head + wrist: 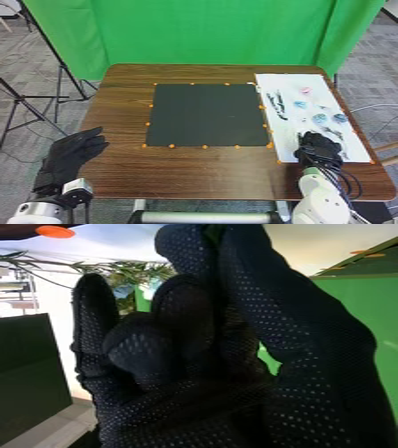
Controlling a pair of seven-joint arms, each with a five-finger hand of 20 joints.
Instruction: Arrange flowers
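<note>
at the near left edge of the brown counter (213,175), the left hand (75,150) is released, holding nothing. the right hand (320,149) is over the near part of a white sheet (282,81) (i cannot tell whether it grips anything), with leafy stems (133,271) near it in the right wrist view. beyond it on the sheet lie two blue flowers (329,118) side by side, then a paler blue flower (300,104), then a pink flower (306,90). a dark mat (204,115) lies left of the sheet; farthest is a green backdrop (213,32).
</note>
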